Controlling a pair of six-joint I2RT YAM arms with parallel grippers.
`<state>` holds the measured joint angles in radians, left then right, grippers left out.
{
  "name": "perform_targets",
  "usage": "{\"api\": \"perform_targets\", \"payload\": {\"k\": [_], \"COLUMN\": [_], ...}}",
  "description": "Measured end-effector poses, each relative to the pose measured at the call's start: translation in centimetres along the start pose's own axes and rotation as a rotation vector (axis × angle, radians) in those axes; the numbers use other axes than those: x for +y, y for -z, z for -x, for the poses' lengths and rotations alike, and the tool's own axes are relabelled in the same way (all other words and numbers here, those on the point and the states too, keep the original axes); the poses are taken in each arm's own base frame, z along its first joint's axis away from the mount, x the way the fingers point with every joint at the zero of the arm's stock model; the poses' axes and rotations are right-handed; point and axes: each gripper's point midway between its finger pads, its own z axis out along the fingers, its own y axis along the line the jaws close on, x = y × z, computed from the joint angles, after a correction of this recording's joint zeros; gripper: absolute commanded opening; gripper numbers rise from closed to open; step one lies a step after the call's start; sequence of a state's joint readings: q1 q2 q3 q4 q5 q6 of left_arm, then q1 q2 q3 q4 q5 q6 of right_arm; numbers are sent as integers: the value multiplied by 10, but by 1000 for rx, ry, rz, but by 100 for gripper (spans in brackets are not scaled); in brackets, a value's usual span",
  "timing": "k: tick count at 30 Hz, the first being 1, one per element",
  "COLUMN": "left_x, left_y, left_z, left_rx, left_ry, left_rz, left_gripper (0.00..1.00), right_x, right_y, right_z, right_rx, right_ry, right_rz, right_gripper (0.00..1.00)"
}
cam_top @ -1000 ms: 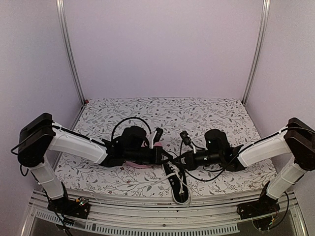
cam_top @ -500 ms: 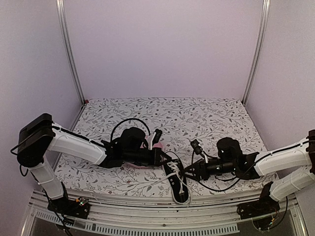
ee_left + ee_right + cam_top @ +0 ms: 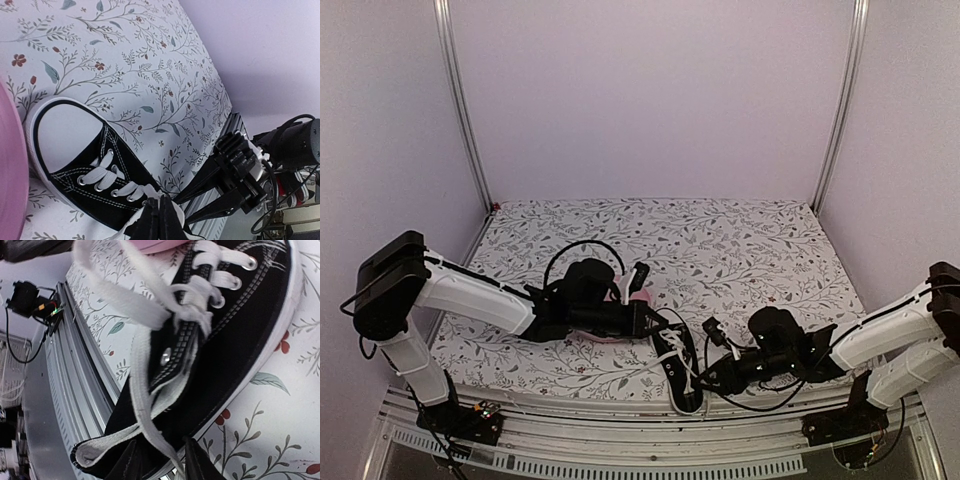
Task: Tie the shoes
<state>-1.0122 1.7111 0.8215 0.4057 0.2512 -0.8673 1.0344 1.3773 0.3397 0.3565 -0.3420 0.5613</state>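
1. Left arm (image 3: 470, 290): reaching from the near left corner of the worktop (image 3: 740, 240) toward its middle, lying low over the flowered cloth.
2. Plate (image 3: 9, 170): pink, lying on the worktop under the left arm's wrist and touching the toe of the shoe.
3. Left gripper (image 3: 159, 202): its fingers are clenching together on a white lace (image 3: 120, 300) just above the shoe's eyelets. The lace is running taut from the shoe up to them.
4. Shoe (image 3: 682, 378): black canvas with a white sole and toe cap, lying at the middle of the near edge of the worktop. Its toe is pointing toward the plate and its heel is reaching out over the metal rail (image 3: 75, 355).
5. Right gripper (image 3: 160, 460): its fingers are standing apart at the heel end of the shoe. A loose strand of lace is passing between them, and they are not pressing on it.
6. Right arm (image 3: 880, 325): stretching low along the near edge from the right corner toward the shoe.
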Motion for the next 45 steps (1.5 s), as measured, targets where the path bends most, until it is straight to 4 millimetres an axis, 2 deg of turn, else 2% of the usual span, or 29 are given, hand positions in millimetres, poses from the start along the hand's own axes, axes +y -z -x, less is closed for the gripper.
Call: {"api": "perform_targets", "payload": {"k": [3,4,9,16,20,22,25,29,32,39,41,45], "left_x": [0,0,0,-6,-17,-22,-22,-12,-2,6,10,15], "left_y": [0,0,0,0,2,5,11,18,21,16,14,14], "left_z": [0,0,-1,-5,-9,-15,-33,-63,-80,-84,-84,-78], "left_rx": [1,1,3,14,18,22,47,97,129,139,145,133], "left_ry": [-1,-2,-10,-58,-103,-126,-151,-160,-157,-151,-152,-172], "left_rz": [1,1,-2,-23,-57,-75,-82,-65,-44,-11,13,67], "left_gripper": [0,0,0,0,0,0,0,0,0,0,3,25], "right_x": [-5,-6,-2,28,29,24,8,-8,-12,-14,-14,-13], "right_y": [-2,-2,1,17,13,8,-1,-6,-6,-4,-3,1], "right_z": [-1,-1,4,46,58,57,45,33,32,37,38,42], "right_rx": [-1,-1,-16,-134,-149,-135,-84,-37,-30,-31,-36,-50], "right_ry": [1,-4,-1,40,37,26,-5,-41,-60,-72,-71,-68], "right_rz": [-21,-26,-20,19,-1,-23,-77,-144,-167,-202,-210,-216], "right_gripper": [4,3,2,2,2,2,2,2,2,2,2,2]}}
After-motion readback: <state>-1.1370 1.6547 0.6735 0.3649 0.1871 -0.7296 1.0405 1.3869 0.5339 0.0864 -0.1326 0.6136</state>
